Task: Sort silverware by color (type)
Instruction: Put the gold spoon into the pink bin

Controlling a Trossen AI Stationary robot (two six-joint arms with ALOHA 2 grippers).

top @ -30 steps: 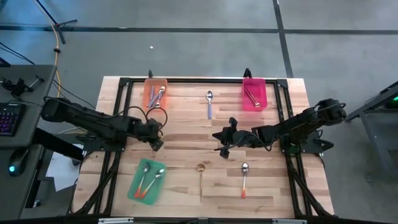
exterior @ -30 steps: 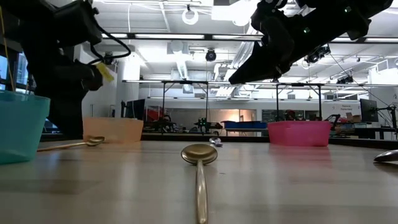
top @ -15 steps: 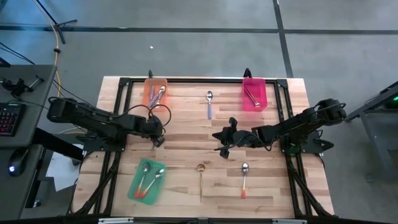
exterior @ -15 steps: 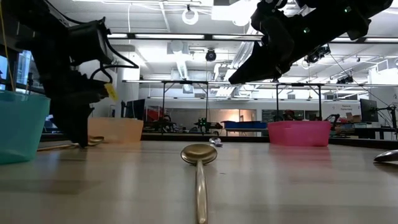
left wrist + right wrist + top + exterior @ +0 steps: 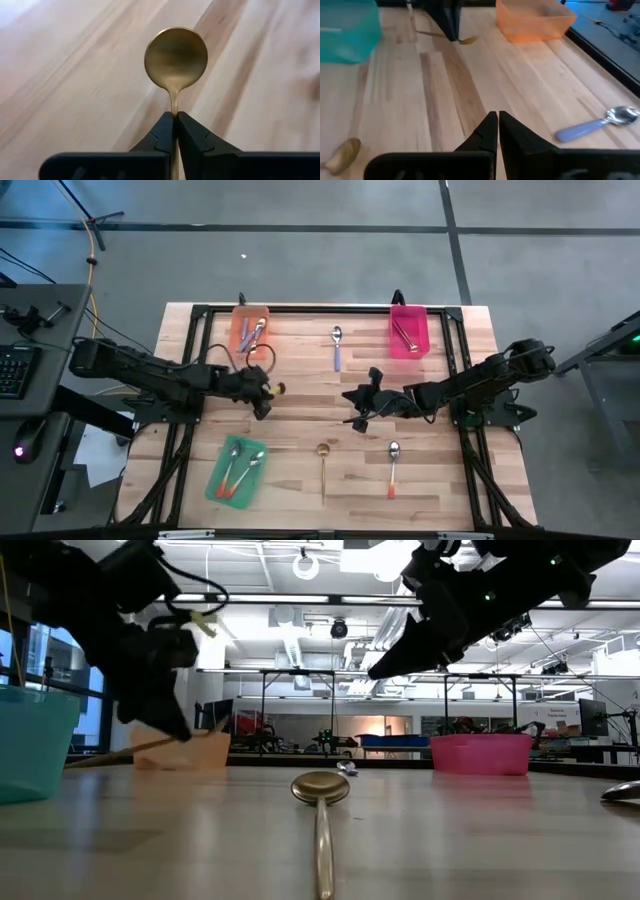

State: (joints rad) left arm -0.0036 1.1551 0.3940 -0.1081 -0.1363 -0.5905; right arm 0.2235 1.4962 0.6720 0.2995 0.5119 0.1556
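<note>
— Gripping a gold spoon [image 5: 175, 56] by its thin neck, is that what the left hand [image 5: 175, 131] is doing?

— Yes. Its two dark fingers are pinching together on the handle just behind the round bowl, and the spoon is hanging clear of the wooden surface [image 5: 300, 420], its handle slanting down toward the wood in the low view. From above, the left hand [image 5: 262, 392] is sitting left of centre, between the orange tray [image 5: 250, 330] and the green tray [image 5: 237, 470], with the bowl poking out toward the middle.

— And the right hand?

— The right hand [image 5: 362, 402] is hovering near the centre of the surface with its fingers clenched together and nothing between them.

— Where are the other spoons lying?

— A second gold spoon [image 5: 323, 465] is lying loose on the near middle of the surface, bowl toward the centre. A red-handled spoon [image 5: 393, 468] is lying to its right, well apart. A blue-handled spoon [image 5: 337, 348] is resting at the far middle, between the orange tray and the pink tray [image 5: 408, 330]. The green tray is holding two red-handled spoons [image 5: 240, 472], the orange tray is holding blue-handled spoons [image 5: 252, 332], and the pink tray is holding gold ones [image 5: 406, 332], though I cannot count those.
</note>
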